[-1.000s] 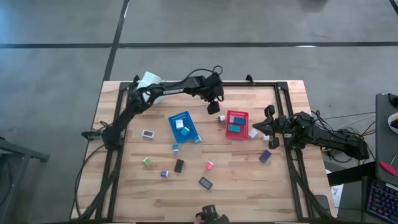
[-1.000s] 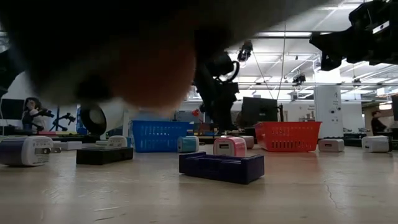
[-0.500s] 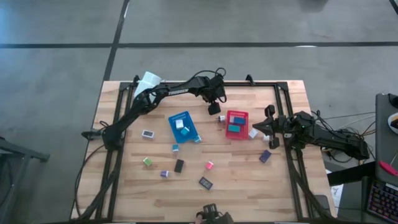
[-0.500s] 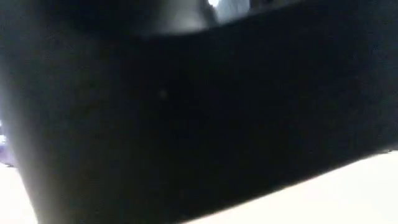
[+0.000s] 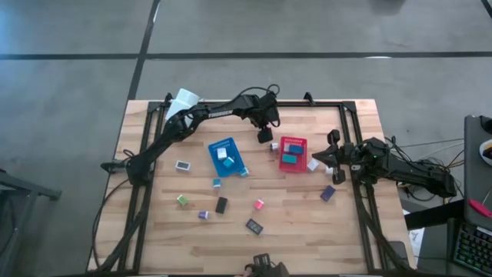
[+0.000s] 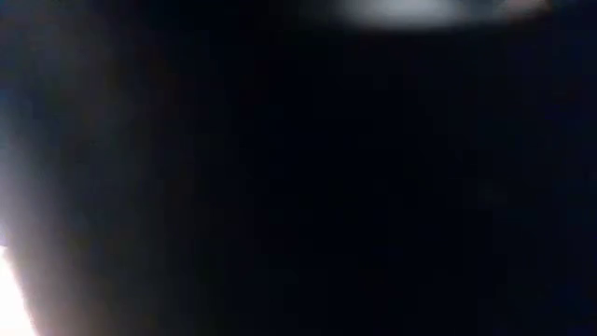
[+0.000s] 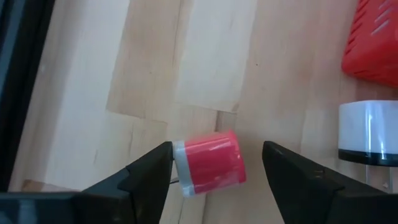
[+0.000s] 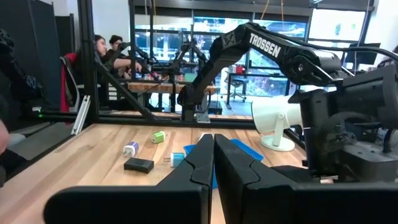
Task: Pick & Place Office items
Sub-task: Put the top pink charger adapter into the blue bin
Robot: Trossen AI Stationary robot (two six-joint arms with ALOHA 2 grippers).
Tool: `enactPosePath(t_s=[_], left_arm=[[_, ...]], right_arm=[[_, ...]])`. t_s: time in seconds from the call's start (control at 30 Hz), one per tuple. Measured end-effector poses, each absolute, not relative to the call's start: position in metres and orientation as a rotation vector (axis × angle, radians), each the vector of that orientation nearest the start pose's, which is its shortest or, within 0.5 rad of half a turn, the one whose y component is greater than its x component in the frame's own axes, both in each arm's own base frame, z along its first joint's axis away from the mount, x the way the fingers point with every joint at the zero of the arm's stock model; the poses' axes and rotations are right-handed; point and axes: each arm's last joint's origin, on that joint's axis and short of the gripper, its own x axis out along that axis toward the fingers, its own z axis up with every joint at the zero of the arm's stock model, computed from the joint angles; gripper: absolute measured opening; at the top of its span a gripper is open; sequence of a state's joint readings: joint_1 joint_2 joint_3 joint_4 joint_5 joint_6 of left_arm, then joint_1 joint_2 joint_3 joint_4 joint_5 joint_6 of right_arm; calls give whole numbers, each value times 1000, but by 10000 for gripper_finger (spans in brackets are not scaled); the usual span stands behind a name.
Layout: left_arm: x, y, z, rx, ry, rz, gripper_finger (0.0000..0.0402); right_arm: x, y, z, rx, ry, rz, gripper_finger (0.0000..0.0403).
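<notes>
I see my left gripper [image 7: 214,163] near the far edge of the bench [image 5: 307,231], between the blue tray [image 5: 227,155] and the red tray [image 5: 292,153]. Its fingers [image 7: 149,174] stand wide on each side of a small pink block [image 7: 210,162], which I think lies on the wood. A white block [image 7: 370,132] sits just beside the red tray. My right gripper [image 8: 213,163] waits by the right edge, fingers pressed together on nothing. The other small blocks lie spread toward the near edge. My low camera is dark.
</notes>
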State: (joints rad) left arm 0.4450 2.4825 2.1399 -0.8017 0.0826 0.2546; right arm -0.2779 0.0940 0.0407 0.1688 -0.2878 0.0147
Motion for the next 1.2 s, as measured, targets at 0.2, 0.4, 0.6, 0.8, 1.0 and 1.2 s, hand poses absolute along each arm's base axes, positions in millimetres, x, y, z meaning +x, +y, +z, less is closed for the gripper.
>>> enactPosePath(t_s=[0.2, 0.4, 0.6, 0.8, 1.0, 1.2], left_arm=[[470, 222, 151, -75, 1138, 177, 215], [470, 221, 151, -66, 1143, 167, 178], [466, 222, 151, -42, 1182, 153, 157], [462, 220, 151, -8, 1229, 122, 165], [461, 220, 151, 24, 1239, 99, 158], [457, 219, 162, 51, 1248, 87, 156]], right_arm=[[98, -19, 186, -18, -111, 11, 8], [98, -19, 186, -18, -111, 11, 8], [98, -20, 186, -18, -111, 10, 8], [98, -20, 186, -18, -111, 10, 8], [98, -20, 186, -17, -111, 10, 8], [98, -20, 186, -17, -110, 10, 8]])
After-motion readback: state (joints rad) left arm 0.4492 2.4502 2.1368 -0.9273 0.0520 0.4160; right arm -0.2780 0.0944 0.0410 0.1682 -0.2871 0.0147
